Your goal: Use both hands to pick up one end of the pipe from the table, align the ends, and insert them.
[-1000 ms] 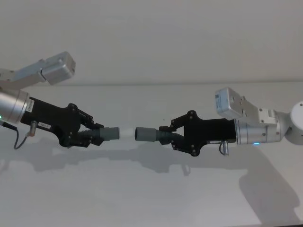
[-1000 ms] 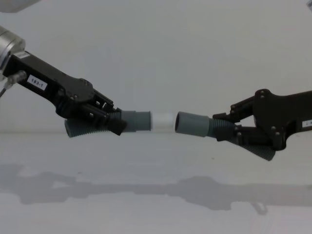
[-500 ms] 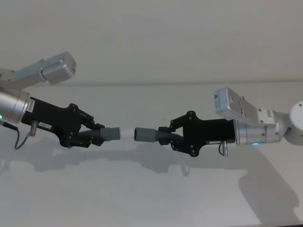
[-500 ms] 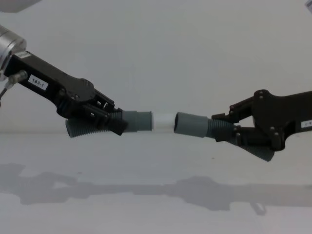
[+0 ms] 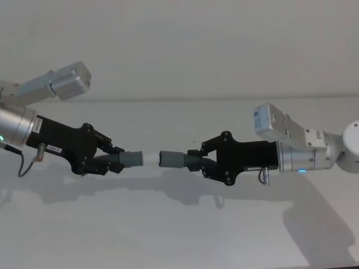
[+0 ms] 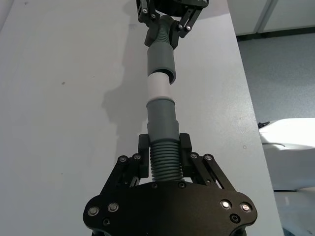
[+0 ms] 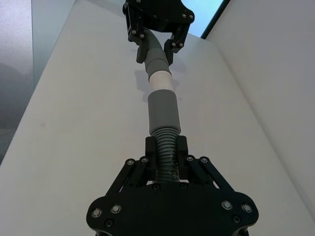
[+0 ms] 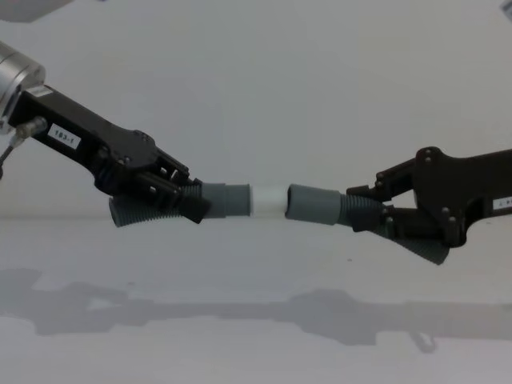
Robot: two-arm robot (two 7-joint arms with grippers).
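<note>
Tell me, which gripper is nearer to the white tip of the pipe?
Left. The left gripper holds the hose piece that carries the white tip, just behind its cuff. The right gripper holds the other piece, beyond the hollow cuff.

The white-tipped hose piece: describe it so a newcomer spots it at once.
Above the white table, two black grippers face each other. The left gripper holds a ribbed grey hose piece. Unlike the right gripper's plain hollow piece, its cuff ends in a narrower white tip.

Plain pale wall [image 5: 185, 45], grey floor [image 6: 285, 88], perhaps a bright window [image 7: 209, 12]
</note>
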